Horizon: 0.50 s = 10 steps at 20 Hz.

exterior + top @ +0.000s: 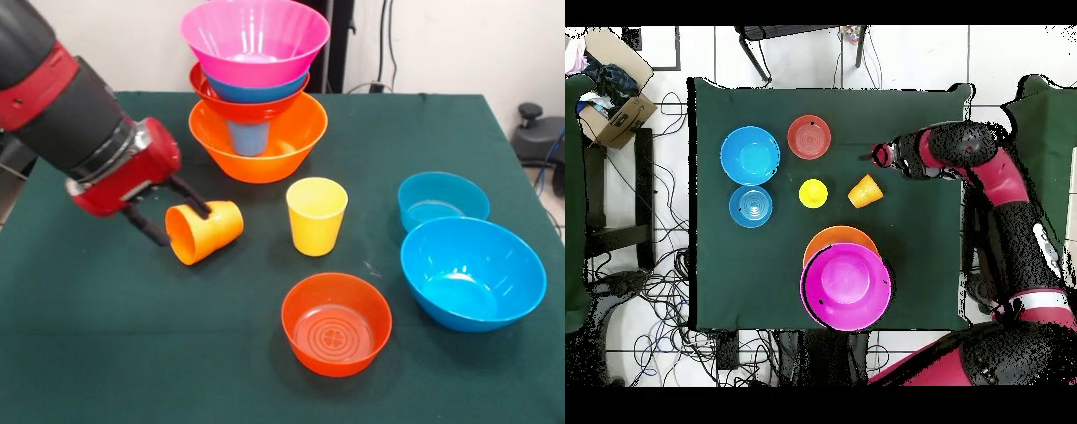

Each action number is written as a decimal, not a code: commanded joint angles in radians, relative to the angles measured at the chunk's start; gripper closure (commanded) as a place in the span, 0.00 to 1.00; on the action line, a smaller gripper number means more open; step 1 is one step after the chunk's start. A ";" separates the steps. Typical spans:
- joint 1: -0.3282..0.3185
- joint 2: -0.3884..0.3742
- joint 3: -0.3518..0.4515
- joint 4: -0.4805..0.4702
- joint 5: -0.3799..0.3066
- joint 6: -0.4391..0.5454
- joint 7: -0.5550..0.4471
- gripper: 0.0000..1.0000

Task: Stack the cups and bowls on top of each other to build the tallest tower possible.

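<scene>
In the front view, the orange cup (205, 231) is seen lying on its side on the green counter (106, 344), its open mouth turned toward the tool (173, 212). The tool's two dark fingers (191, 196) are spread apart, both in the air above the counter and touching nothing; the cup is not between them. Just beside the cup the yellow cup (316, 215) is set upright. Behind them the tower (256, 88) is found, a blue cup (248, 137) showing inside its big orange bowl (258, 146) and the big pink bowl (255, 40) on top.

In the overhead view, the orange cup (864, 190) is shown tipped over between the yellow cup (813, 193) and the tool (883, 157), which is seen near it.
</scene>
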 commanded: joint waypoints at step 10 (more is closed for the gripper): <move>0.008 0.044 0.108 0.004 -0.070 0.172 -0.237 0.00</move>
